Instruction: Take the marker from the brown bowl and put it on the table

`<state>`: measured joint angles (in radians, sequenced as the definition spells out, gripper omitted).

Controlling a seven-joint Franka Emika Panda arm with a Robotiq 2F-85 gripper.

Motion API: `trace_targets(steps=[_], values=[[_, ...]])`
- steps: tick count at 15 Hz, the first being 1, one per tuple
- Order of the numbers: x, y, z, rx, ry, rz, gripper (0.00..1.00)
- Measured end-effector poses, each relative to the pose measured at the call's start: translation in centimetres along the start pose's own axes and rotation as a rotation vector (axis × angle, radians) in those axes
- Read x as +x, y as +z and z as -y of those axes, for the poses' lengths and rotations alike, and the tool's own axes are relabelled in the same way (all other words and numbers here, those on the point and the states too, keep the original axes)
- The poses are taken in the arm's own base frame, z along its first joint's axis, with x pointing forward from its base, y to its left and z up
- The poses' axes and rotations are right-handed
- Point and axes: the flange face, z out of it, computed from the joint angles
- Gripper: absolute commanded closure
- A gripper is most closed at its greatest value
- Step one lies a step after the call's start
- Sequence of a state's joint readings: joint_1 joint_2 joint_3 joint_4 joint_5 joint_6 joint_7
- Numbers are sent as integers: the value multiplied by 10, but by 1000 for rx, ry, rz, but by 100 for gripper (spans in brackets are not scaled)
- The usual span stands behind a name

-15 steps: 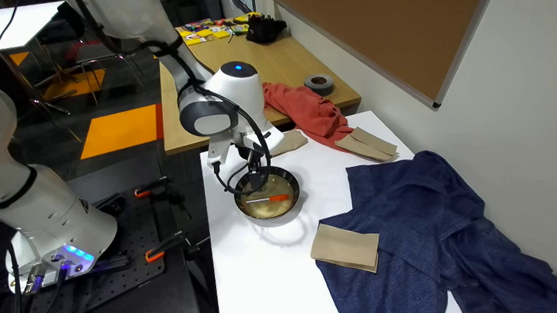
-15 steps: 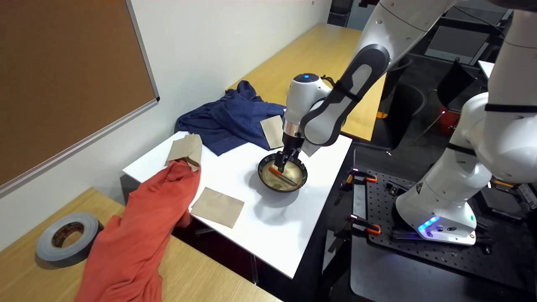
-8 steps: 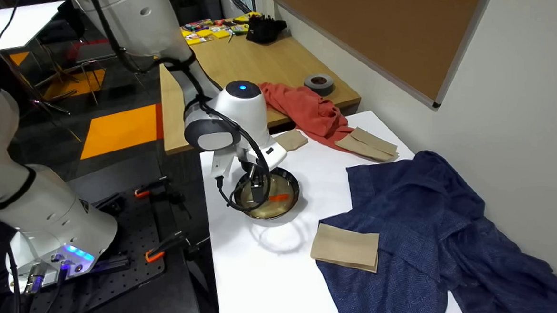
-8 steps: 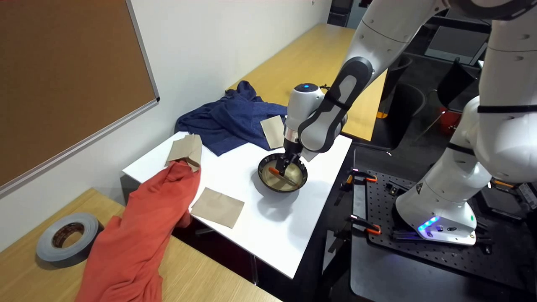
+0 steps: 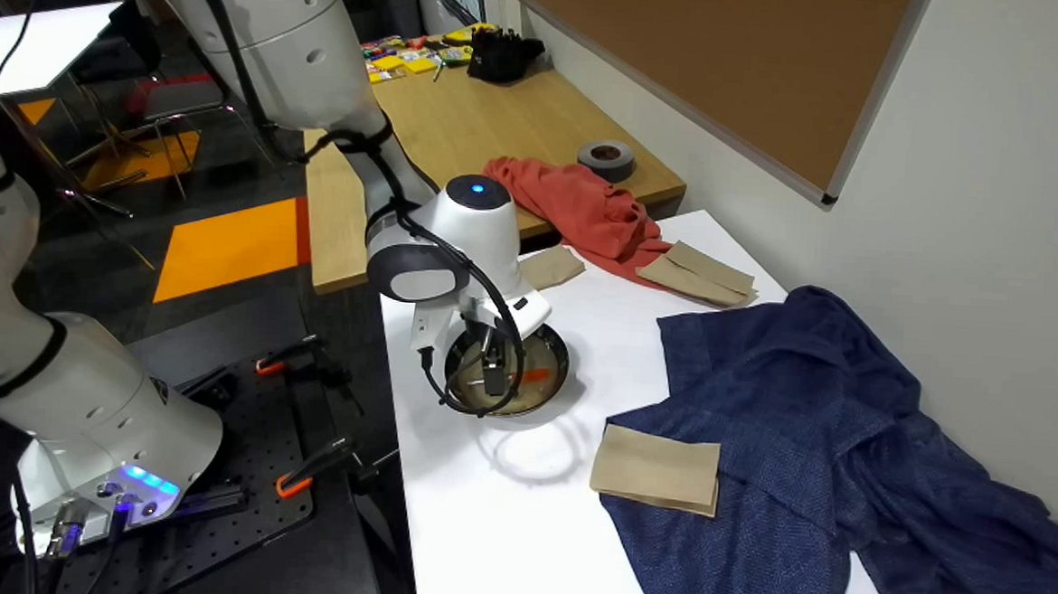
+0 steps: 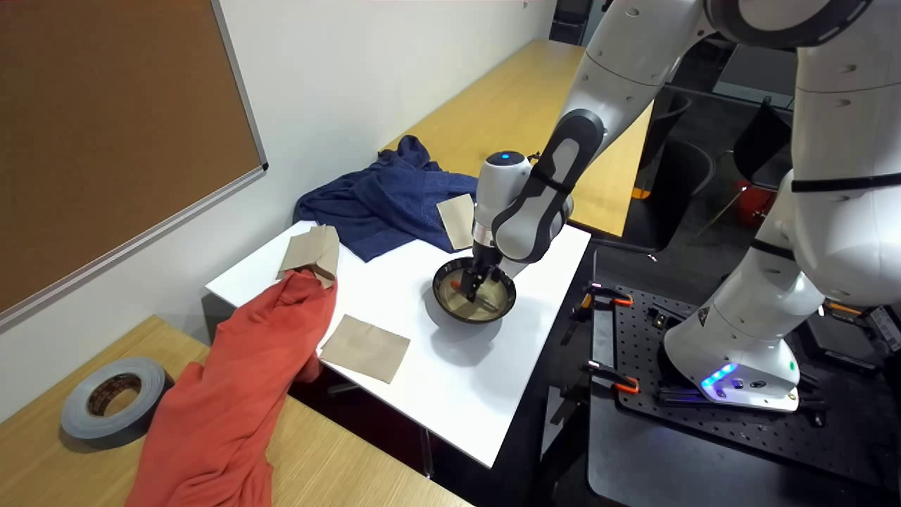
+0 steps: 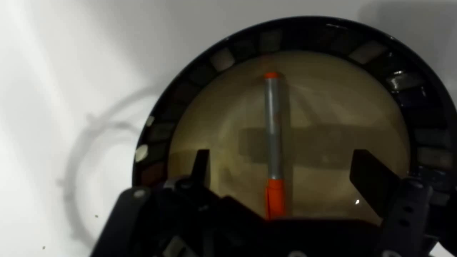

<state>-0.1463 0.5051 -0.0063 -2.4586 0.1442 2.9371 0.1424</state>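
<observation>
Jaws spread wide. My black two-finger gripper (image 7: 281, 155) points down at the shallow round brown bowl (image 7: 214, 114), one finger on each side of the slim grey-and-orange marker (image 7: 274, 142). Wrist view shows a gap on both sides of it, so I'm not touching it. Can't tell if my fingertips are below the rim.

Marker lies on the bowl's tan-yellow floor, lengthwise between my fingers. Barrel is silver-grey, lighter along the far half, darker where a shadow band crosses. Far end has a small orange plug. Near end is a bright orange-red cap, slightly wider than the barrel, with a narrow strip along its left side in the wrist view, looks like a clip. End of the cap is hidden behind my own body. Thin shadow down the marker's right side; faint orange smear on the bowl wall beyond the plug.

In both exterior views I cover the marker's middle. Bowl sits upright on the white table (image 5: 499, 531).
</observation>
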Motion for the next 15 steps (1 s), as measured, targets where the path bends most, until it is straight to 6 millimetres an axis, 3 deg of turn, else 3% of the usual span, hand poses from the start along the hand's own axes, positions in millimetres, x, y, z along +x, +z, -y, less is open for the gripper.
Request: trace_targets(steps=[1, 10, 12, 15], values=[[1, 3, 0, -1, 1, 3, 26], [5, 17, -1, -3, 6, 18, 95], [5, 18, 0, 1, 9, 21, 100], [4, 18, 2, 5, 6, 22, 97]])
